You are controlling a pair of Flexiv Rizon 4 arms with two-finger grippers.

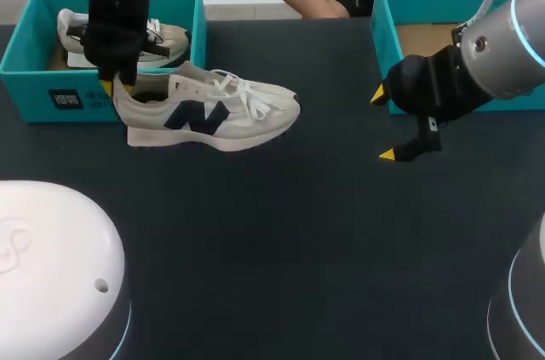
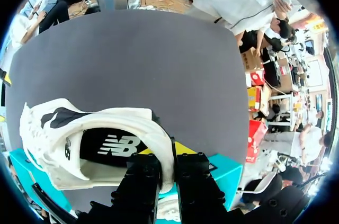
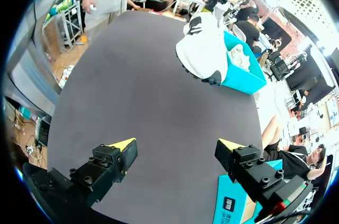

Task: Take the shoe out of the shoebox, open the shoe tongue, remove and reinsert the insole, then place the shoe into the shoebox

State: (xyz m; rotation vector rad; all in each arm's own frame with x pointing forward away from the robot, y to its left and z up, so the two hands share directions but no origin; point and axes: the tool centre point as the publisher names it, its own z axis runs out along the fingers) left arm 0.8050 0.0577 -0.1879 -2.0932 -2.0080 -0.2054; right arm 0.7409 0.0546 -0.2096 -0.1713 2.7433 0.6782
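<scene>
A white sneaker [image 1: 213, 109] with a dark side logo and white laces hangs just in front of the left teal shoebox [image 1: 25, 79], toe pointing right. My left gripper [image 1: 115, 83] comes down at its heel. In the left wrist view that gripper [image 2: 168, 160] is shut on the sneaker's [image 2: 63, 144] heel collar, one finger inside and one outside. The dark insole shows inside the shoe. The sole does not touch the table. My right gripper [image 1: 383, 124] hangs open and empty to the right, with the sneaker [image 3: 204, 49] far ahead of its fingers [image 3: 176, 147].
A second pale shoe [image 1: 166, 41] lies inside the left shoebox [image 3: 249, 75]. Another teal box [image 1: 383, 11], with a brown floor, stands at the back right beside my right arm. Dark tabletop spreads between the sneaker and my right gripper.
</scene>
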